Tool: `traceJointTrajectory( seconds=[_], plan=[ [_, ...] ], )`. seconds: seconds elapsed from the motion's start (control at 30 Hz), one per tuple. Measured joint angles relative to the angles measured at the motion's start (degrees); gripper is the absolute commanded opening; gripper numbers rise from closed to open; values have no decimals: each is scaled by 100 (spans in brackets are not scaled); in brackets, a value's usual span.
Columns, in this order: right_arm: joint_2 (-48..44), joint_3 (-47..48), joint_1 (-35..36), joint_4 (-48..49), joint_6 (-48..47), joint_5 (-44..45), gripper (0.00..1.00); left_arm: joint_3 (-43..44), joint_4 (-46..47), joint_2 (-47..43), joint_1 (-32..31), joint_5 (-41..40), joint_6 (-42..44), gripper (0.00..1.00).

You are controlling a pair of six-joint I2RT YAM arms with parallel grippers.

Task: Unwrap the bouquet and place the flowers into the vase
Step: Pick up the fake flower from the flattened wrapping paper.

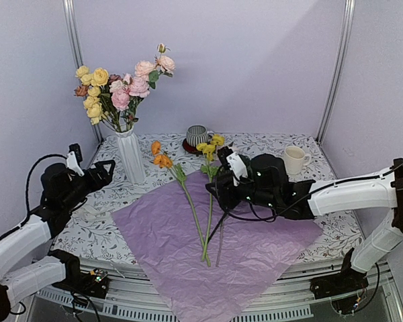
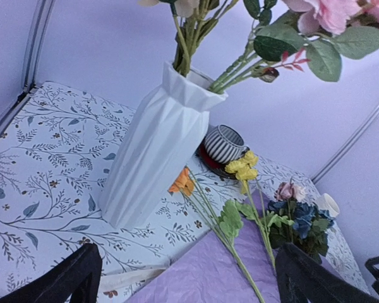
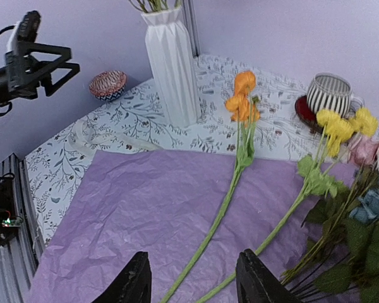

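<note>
Pale lilac walls close in a table (image 1: 269, 142) covered with a leaf-printed cloth. Nearest the arm bases, the pink-lilac tissue paper (image 1: 174, 268) lies unwrapped and flat, one corner hanging over the near edge. Two loose flowers rest on it, their stem ends almost meeting near the middle. The orange stem (image 1: 188, 201) runs out toward 11 o'clock and the yellow stem (image 1: 209, 215) toward 12 o'clock. The right end effector (image 1: 218, 191) hangs well above the sheet just beside the yellow stem. Its jaws stand partly apart with nothing clamped, and the orange stem's lower part passes under the gap in the wrist view. The dusty-blue roses (image 3: 374, 207) with dark leaves lie beside it at about 3 o'clock in that view. At the left edge the left end effector (image 1: 106, 171) is spread wide and empty. The vase (image 1: 132, 157) stands upright on the cloth close by at its 2 o'clock and at the right end effector's 10 o'clock. It already holds yellow and pink blooms (image 1: 121, 94). Farther back are a striped mug (image 1: 197, 135) at 12 o'clock and a cream mug (image 1: 294, 159) at 2 o'clock.
</note>
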Motion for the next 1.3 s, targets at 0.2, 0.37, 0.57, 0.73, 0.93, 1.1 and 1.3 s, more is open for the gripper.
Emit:
traceJointTrajectory(
  seconds=[0.2, 0.37, 0.57, 0.73, 0.93, 1.1, 1.3],
  plan=[
    [929, 1220, 83, -1394, 1196, -48, 47, -39, -179, -188, 7, 721, -114, 98],
    [1812, 2321, 352, -2608, 1886, 361, 47, -192, -232, -76, 7, 1016, -264, 98],
    [2573, 3150, 549, -3462, 2485, 621, 47, -319, -319, 256, 11, 1366, -310, 98],
    [3016, 3373, 551, -3904, 2830, 678, 46, -315, -393, 439, 11, 1480, -363, 98],
    [3348, 3595, 549, -4297, 3047, 706, 44, -103, -903, 654, 11, 1392, -463, 98],
    [3407, 3703, 549, -4446, 3130, 664, 40, 7, -1121, 710, 9, 1346, -595, 98],
    [3689, 3928, 549, -4500, 3237, 525, 37, 181, -1132, 1088, -186, 1300, -782, 98]
  ],
)
